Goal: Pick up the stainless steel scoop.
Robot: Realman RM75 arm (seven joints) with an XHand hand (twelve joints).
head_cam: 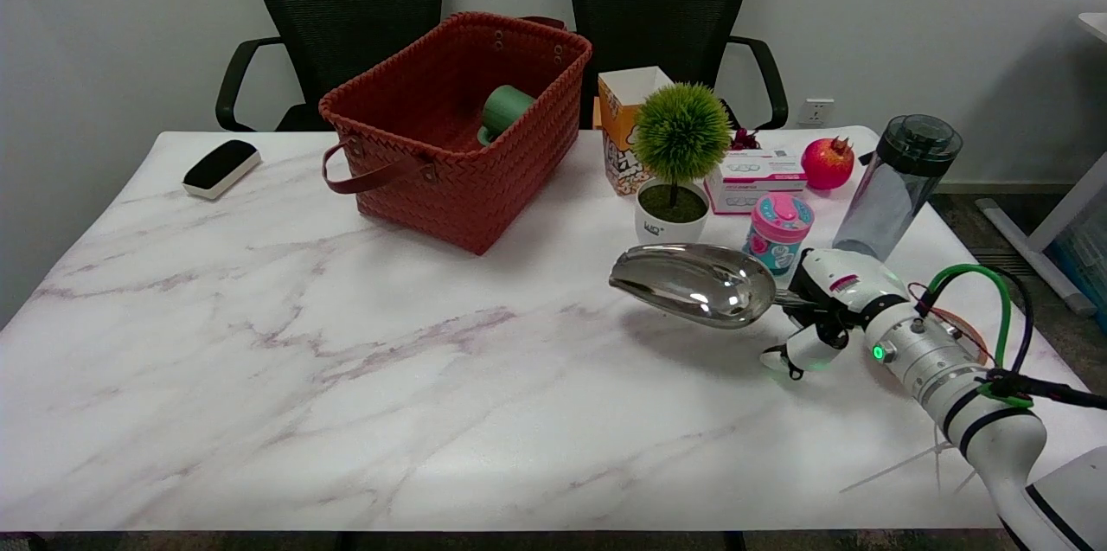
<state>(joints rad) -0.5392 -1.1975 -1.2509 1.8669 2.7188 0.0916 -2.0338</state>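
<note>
The stainless steel scoop [694, 283] hangs above the marble table [346, 378] at the right, its shiny bowl pointing left and casting a shadow below it. My right hand [826, 304] grips its short handle, which is mostly hidden by the fingers. The white arm reaches in from the lower right.
A red woven basket [415, 162] holding a green cup [504, 112] stands at the back centre. Just behind the scoop are a potted green plant [675, 162], a pink-lidded cup [777, 233], a dark bottle [899, 183], a white box [755, 179], a pomegranate [827, 163] and a popcorn box [620, 127]. An eraser [220, 168] lies far left.
</note>
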